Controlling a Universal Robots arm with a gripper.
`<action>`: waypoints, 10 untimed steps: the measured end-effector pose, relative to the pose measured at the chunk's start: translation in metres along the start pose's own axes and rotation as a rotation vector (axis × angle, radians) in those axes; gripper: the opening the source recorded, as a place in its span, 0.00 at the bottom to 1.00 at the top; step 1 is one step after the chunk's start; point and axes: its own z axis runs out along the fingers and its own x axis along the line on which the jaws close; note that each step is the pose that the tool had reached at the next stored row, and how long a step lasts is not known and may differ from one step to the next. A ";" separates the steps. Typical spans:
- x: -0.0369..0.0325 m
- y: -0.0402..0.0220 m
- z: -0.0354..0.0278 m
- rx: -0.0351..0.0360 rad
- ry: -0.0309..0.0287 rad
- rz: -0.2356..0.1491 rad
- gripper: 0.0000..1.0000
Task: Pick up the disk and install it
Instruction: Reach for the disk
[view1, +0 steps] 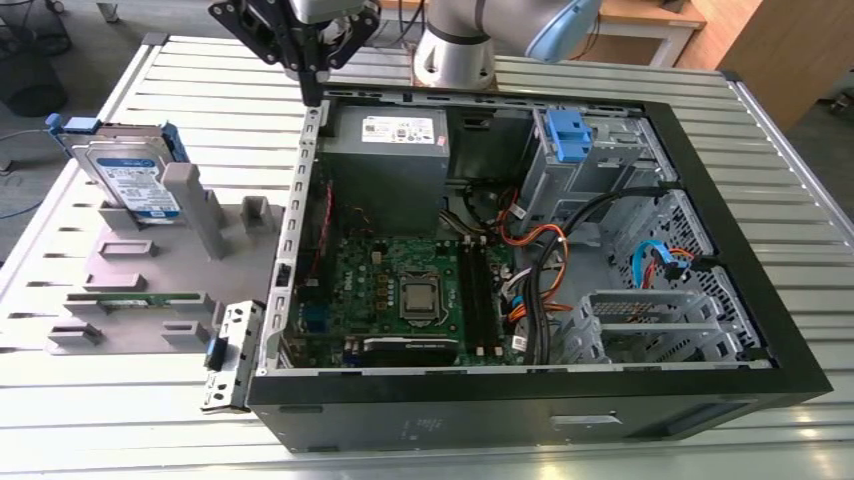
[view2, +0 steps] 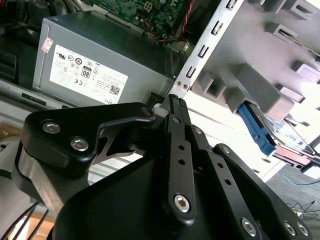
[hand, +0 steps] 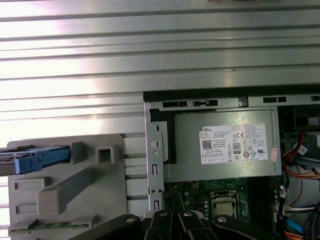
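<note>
Gripper closed, fingertips together, nothing held; it hangs over the computer case wall edge, at the corner by the power supply. Disk stands on edge in a corner slot of the grey fixture, at the exterior view's left, well apart from the gripper.

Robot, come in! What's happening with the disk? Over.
Gripper shut, empty, near the case edge. Disk upright in grey holder, untouched. Nothing seen between them.

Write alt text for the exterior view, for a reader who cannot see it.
The gripper, shut and empty, hangs above a corner of an open computer case, near its grey power supply. The disk stands upright in a grey fixture on the exterior view's left, untouched.
</note>
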 end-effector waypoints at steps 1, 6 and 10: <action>0.0003 0.0000 0.0000 0.0000 0.0000 0.000 0.11; 0.0021 -0.0001 0.0000 0.0000 0.0000 0.000 0.11; 0.0038 -0.0002 -0.0001 0.0000 0.0000 0.000 0.11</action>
